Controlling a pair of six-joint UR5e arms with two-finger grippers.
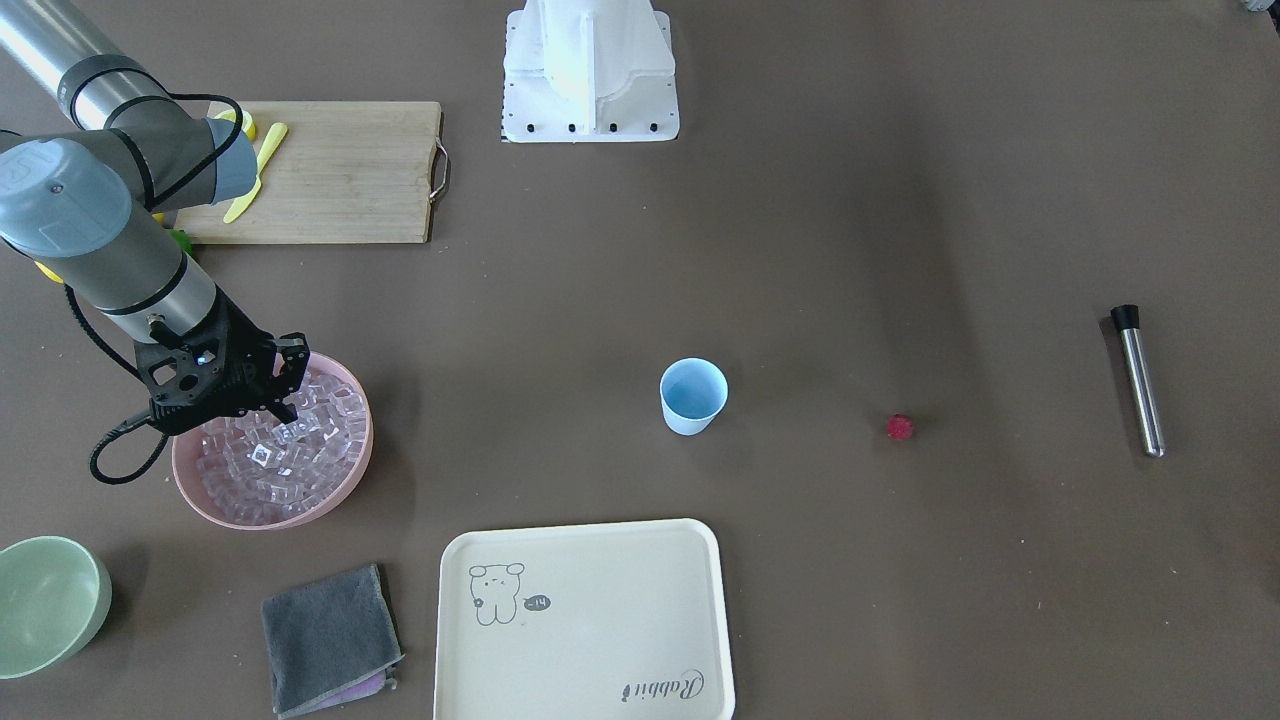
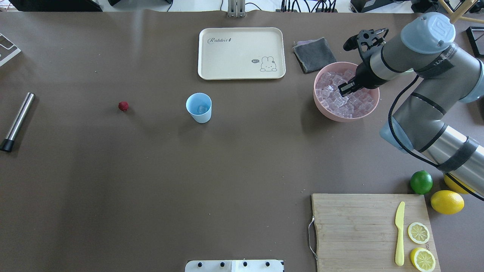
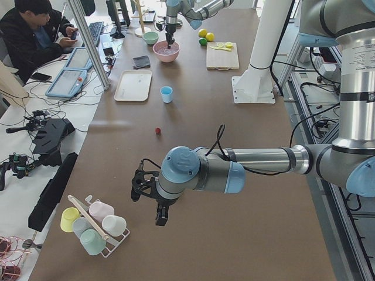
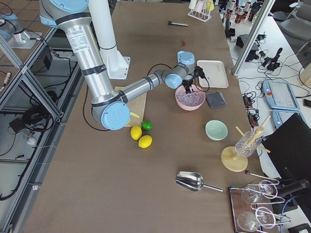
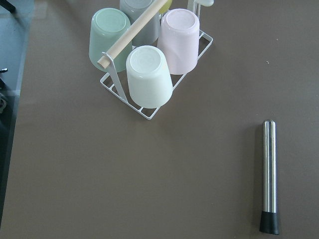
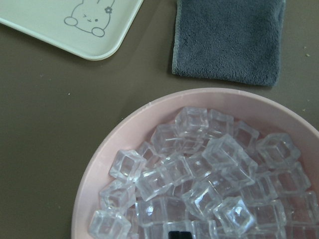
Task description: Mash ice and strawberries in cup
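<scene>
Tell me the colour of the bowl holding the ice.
Pink; the bowl shows best in the overhead view.

A white wire rack point(image 5: 149, 112) stands on the brown table point(image 5: 124, 189) and holds upturned cups: a pale green cup point(image 5: 108, 35), a cream cup point(image 5: 148, 74), a pink cup point(image 5: 178, 37) and a grey cup point(image 5: 142, 26) behind. A wooden rod point(image 5: 130, 34) slants across them. To the right, well apart, lies a steel muddler point(image 5: 269, 169) with a black end cap point(image 5: 269, 223).

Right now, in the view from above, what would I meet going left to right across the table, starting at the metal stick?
Metal stick → strawberry → blue cup → pink bowl full of ice.
</scene>
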